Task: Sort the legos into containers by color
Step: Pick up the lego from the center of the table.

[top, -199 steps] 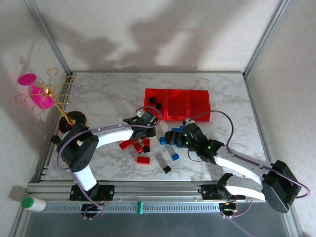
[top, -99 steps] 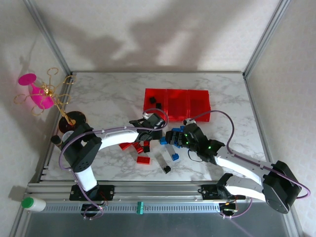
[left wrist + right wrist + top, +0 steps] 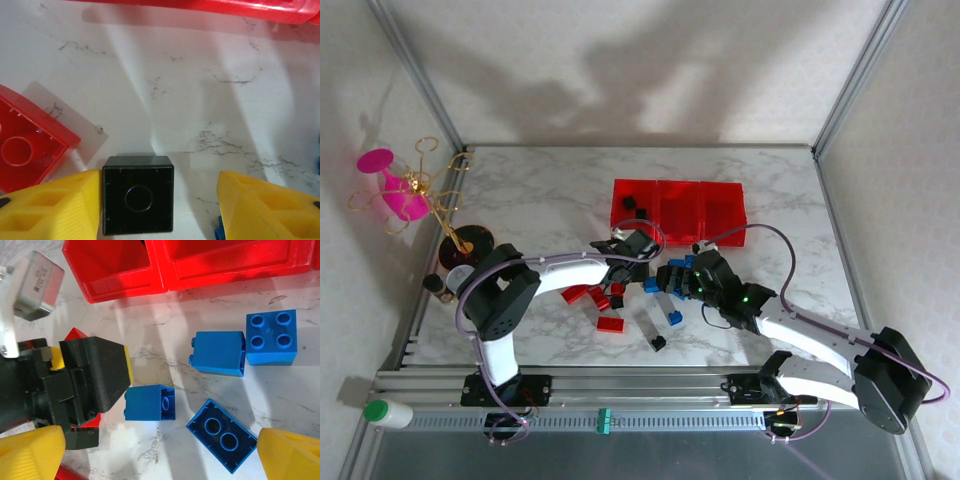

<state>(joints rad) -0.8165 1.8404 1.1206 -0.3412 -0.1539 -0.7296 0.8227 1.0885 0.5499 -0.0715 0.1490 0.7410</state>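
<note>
— Where is the black brick (image 3: 138, 195) lying?
— On the surface (image 3: 200, 100). Up close, the left pincer (image 3: 160, 200) is standing half-spread around it, one finger touching, the other apart.
— The right pincer (image 3: 160, 455)?
— Gaping wide over blue bricks (image 3: 218, 353).
— The bins (image 3: 725, 212)?
— From above, the left compartment is holding two black bricks (image 3: 628, 203).

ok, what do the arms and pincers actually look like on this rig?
Left arm and right arm: white tube links between black joint housings, with a purple cable looping along each. Green lights glow near the right wrist. Left pincer and right pincer have yellow wedge-shaped fingers with hollow pockets.
</note>
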